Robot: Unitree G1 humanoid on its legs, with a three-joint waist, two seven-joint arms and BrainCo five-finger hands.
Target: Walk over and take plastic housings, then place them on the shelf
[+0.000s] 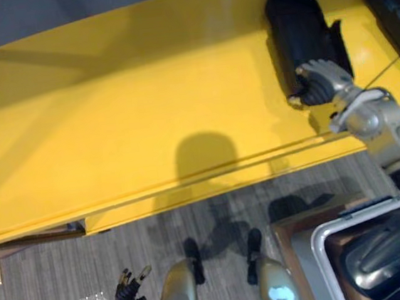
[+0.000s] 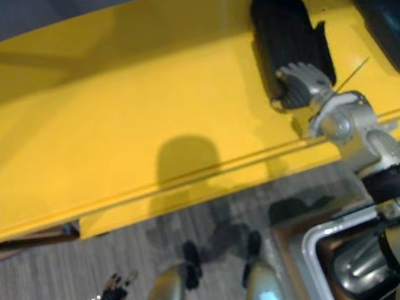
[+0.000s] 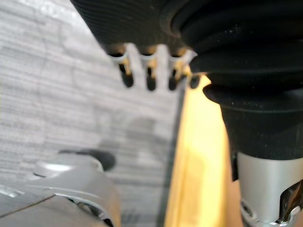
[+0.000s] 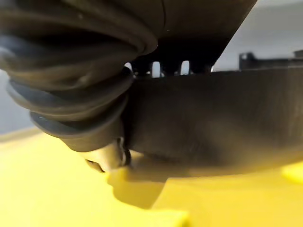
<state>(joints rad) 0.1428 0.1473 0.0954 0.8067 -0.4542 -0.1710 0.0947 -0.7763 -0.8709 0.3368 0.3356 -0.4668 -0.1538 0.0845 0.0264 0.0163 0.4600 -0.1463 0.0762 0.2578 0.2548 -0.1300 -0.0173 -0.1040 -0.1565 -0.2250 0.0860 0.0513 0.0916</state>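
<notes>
A black plastic housing lies on the yellow shelf, towards its right end. My right hand is at the housing's near end, fingers curled over its top and thumb under its edge. Seen from the right wrist, the housing rests on the yellow surface, pressed against the hand. A second black housing lies further right on the shelf, apart from the first. My left hand hangs low over the floor at the lower left, fingers straight and holding nothing.
A grey-rimmed bin with dark housings inside stands on a brown surface at the lower right, below the shelf's front edge. Grey plank floor stretches under the shelf to the left.
</notes>
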